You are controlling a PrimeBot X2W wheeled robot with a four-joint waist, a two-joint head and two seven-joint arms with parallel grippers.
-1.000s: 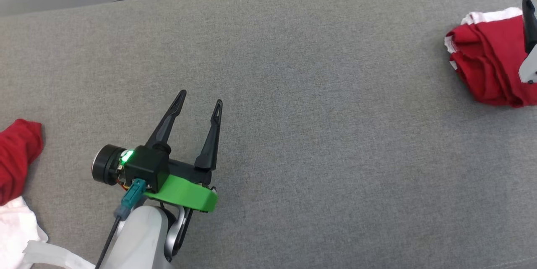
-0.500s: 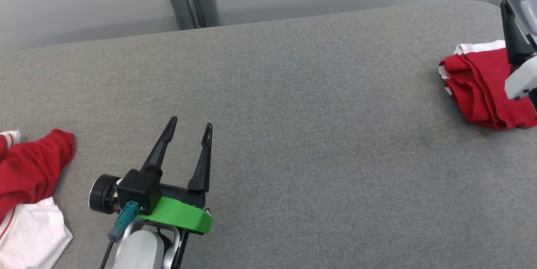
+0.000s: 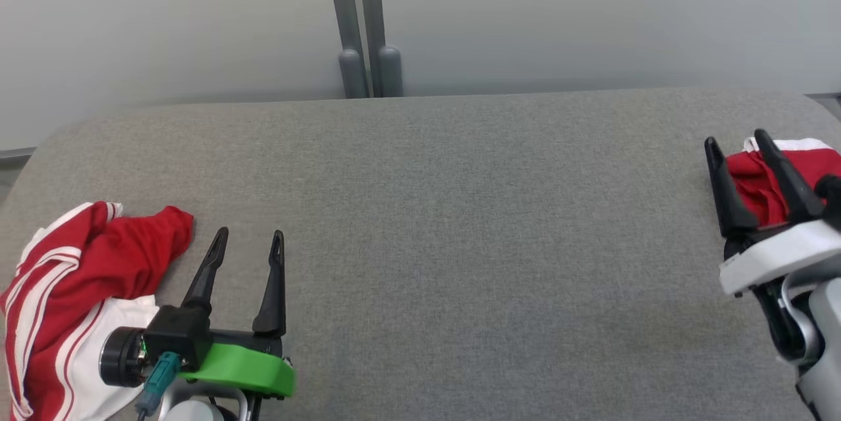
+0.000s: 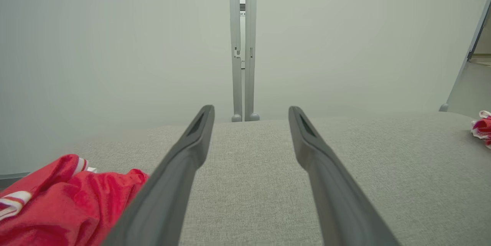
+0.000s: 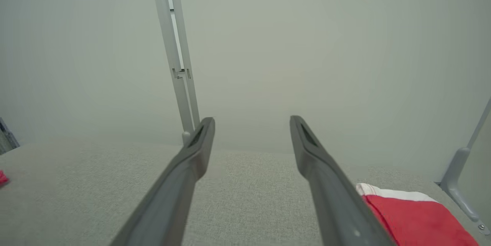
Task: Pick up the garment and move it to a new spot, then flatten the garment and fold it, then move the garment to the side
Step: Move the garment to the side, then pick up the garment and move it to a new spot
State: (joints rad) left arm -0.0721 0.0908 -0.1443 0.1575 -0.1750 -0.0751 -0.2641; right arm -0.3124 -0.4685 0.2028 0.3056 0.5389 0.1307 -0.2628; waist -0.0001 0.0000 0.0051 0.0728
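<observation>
On the grey table [image 3: 460, 211], left end: crumpled red-and-white garment [image 3: 79, 276] just beside left gripper [image 3: 248, 240], fingers spread, empty. Right gripper [image 3: 736, 142] spread, empty, near folded red garment [image 3: 818, 161] at right end.

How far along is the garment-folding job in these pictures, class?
Looks partly done: a folded red garment lies at the right end of the grey surface. In hand: nothing; the left claw and right claw stand open and empty. Left: the crumpled red-and-white garment beside the left claw is not yet picked up, flattened or folded.
</observation>
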